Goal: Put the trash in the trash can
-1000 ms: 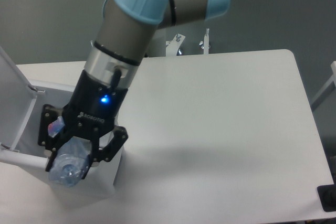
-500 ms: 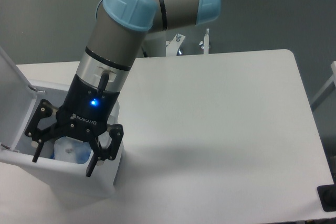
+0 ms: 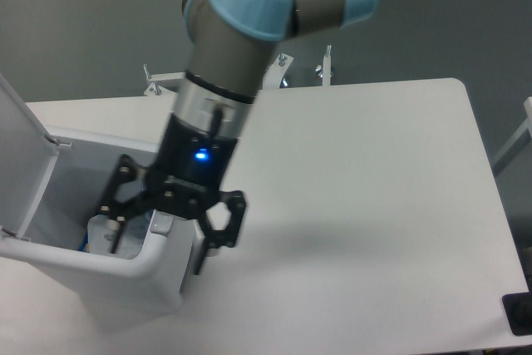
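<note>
Crushed clear plastic bottle [image 3: 104, 233] lies inside white boxy bin [image 3: 100, 268]. Pincer [image 3: 158, 234] spread wide, empty, straddling the bin's 3 o'clock wall. I'd lift straight up, clear that rim, before swinging over the tabletop [image 3: 357, 205].

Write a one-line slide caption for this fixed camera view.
Open claw above the open trash can, plastic bottle lying inside.

Arm angled down-left, tool [image 3: 158, 239] fingers apparently spread, empty
</note>
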Controlling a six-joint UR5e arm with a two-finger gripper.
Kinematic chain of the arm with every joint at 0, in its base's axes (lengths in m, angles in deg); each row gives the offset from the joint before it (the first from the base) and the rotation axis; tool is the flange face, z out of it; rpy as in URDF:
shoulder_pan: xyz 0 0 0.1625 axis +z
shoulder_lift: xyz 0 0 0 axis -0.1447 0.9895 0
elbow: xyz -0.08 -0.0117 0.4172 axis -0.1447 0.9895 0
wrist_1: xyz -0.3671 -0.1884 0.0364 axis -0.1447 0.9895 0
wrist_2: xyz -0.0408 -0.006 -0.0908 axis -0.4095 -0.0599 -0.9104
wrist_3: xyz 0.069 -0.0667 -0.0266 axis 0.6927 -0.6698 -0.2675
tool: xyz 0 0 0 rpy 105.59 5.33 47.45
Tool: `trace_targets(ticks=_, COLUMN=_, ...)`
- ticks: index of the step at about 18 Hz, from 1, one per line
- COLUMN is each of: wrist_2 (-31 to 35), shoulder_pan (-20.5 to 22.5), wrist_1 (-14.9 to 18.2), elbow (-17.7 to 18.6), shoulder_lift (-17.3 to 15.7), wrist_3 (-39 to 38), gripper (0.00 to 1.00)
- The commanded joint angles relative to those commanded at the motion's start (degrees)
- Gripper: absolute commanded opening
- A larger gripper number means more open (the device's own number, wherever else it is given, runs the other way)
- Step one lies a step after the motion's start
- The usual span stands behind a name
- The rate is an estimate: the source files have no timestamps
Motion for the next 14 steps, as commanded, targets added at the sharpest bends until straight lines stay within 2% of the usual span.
trace_targets(ticks=3, wrist_2=0.09, shoulder_pan=2.81, wrist_1=0.09, elbow=0.09, shoulder_lift=1.4, wrist_3=2.71, gripper=1.0)
trace_targets(ticks=11, wrist_2=0.44, shoulder_pan=13.18, wrist_1=0.53, elbow=7.55, shoulder_lift=2.63, wrist_3=9.38, gripper=1.0)
trace_targets(ticks=14, wrist_2=6.13, shoulder_pan=15.48, wrist_1=0.79, elbow=9.31, shoulder_lift=2.81, wrist_3=14.93, gripper=1.0)
